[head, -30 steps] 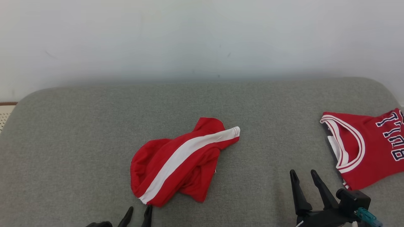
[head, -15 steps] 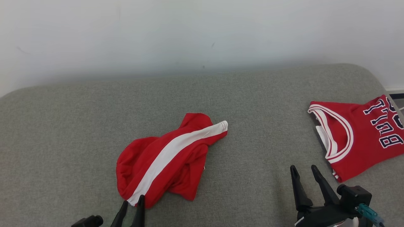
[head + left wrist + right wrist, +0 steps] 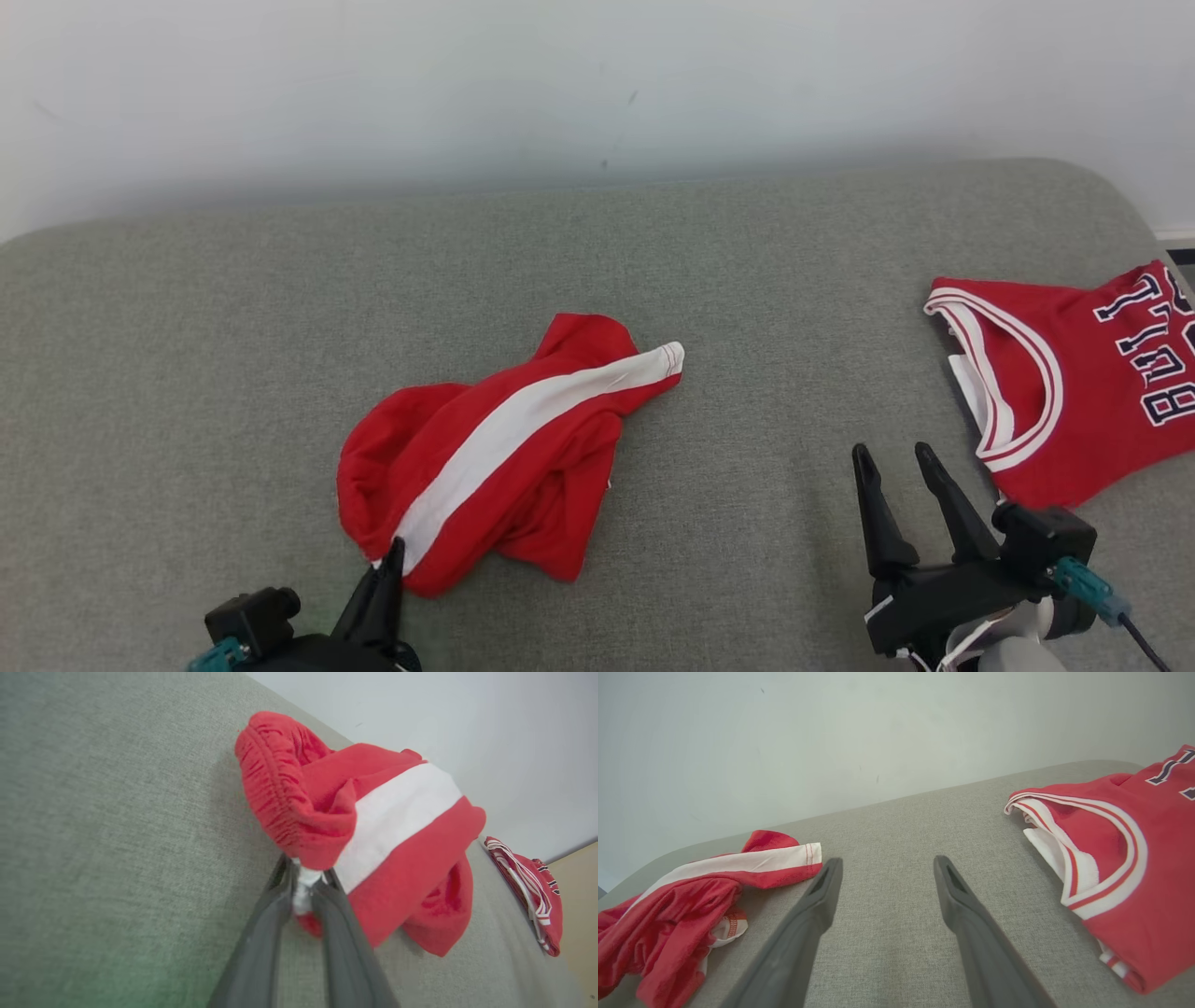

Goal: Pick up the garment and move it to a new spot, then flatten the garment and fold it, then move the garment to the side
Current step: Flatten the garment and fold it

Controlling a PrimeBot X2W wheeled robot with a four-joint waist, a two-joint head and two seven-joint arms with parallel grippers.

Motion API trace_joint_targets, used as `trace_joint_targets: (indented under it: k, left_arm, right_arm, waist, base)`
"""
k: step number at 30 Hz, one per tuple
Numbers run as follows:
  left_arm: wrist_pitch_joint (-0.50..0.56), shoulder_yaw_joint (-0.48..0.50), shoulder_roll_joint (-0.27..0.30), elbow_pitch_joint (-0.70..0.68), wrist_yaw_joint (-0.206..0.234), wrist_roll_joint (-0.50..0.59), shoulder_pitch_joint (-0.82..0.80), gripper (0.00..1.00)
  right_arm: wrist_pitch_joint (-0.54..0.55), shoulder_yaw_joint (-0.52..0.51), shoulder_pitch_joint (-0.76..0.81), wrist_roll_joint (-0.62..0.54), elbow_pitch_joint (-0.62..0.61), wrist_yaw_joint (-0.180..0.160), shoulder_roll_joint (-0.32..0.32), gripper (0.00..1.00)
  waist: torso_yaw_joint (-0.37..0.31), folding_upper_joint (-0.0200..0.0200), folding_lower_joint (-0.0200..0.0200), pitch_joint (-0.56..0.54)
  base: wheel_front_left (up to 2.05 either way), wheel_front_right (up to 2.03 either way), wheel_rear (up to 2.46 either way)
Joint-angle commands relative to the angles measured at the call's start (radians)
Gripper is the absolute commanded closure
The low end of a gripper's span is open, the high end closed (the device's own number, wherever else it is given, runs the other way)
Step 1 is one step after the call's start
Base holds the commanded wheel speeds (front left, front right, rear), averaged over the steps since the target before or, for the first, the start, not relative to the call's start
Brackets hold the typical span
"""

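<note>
The garment [image 3: 509, 448] is a crumpled pair of red shorts with a broad white stripe, lying mid-cushion. My left gripper [image 3: 396, 551] is at its near left corner. In the left wrist view the two fingers meet, and my left gripper [image 3: 304, 879] is shut on a bunch of red and white cloth at the elastic waistband of the garment [image 3: 373, 812]. My right gripper [image 3: 891, 451] stands open over bare cushion to the right, touching nothing. In the right wrist view my right gripper [image 3: 887, 860] has its jaws wide apart, with the garment [image 3: 705, 882] off to the left.
A red Bulls jersey [image 3: 1074, 373] lies at the cushion's right end, also seen as a jersey [image 3: 1120, 858] beside my right fingers. The grey upholstered cushion [image 3: 233, 327] runs back to a pale wall [image 3: 597, 84]. Bare fabric lies between the two garments.
My left gripper has advanced to the garment's near corner and closed on it. The right gripper stays open. The head view has shifted a little.
</note>
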Motion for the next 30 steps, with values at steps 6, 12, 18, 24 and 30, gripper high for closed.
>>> trace_joint_targets:
  k: [6,12,18,24,30]
  left_arm:
    - [-0.001,0.016,0.028,-0.035,0.0,0.121,-0.037,1.0]
    - [-0.001,-0.004,0.048,-0.091,0.0,0.237,-0.064,1.0]
    - [-0.001,-0.051,0.059,-0.104,0.0,0.26,-0.11,1.0]
    - [-0.001,-0.079,0.06,-0.103,0.0,0.261,-0.153,1.0]
    - [-0.001,-0.086,0.052,-0.102,0.0,0.261,-0.18,1.0]
  right_arm:
    - [-0.001,0.023,-0.104,0.023,0.046,0.0,-0.009,0.0]
    - [-0.001,0.103,-0.246,0.199,0.159,0.0,-0.017,0.0]
    - [0.008,0.225,-0.369,0.343,0.266,0.0,-0.059,0.0]
    - [0.031,0.31,-0.45,0.451,0.323,0.0,-0.085,0.0]
    - [0.032,0.412,-0.512,0.531,0.358,0.0,-0.108,0.0]
  waist:
    - [0.048,-0.0001,-0.0001,0.041]
    - [0.125,-0.0001,-0.0001,0.092]
    - [0.183,-0.0001,-0.0001,0.146]
    - [0.21,-0.0001,-0.0001,0.184]
    - [0.221,-0.0001,-0.0001,0.212]
  base:
    - [0.0,0.0,0.0]
    - [0.0,0.0,0.0]
    - [0.0,0.0,0.0]
    - [0.0,0.0,0.0]
    - [0.0,0.0,0.0]
